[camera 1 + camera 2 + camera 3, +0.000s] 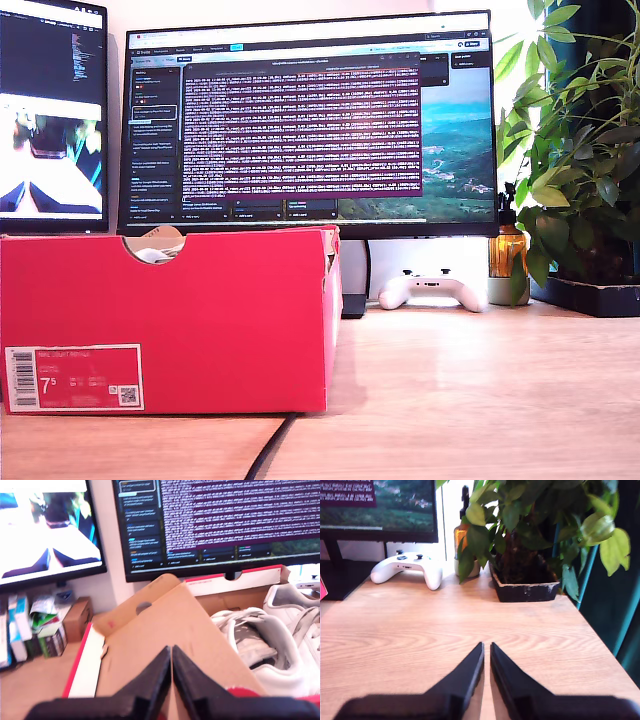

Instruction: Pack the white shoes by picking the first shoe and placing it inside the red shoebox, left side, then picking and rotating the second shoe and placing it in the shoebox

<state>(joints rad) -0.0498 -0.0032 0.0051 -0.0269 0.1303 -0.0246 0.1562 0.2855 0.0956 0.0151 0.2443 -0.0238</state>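
Both white shoes lie side by side inside the one red shoebox, which sits at the exterior view's left, while my first gripper hangs over the box with jaws together and my second gripper, also closed, hangs over bare table near one controller.

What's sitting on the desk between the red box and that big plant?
In the exterior view, a white game controller and a small amber bottle sit between the red box and the plant. Apart from the monitor's black stand, the rest of that stretch of desk is bare wood.
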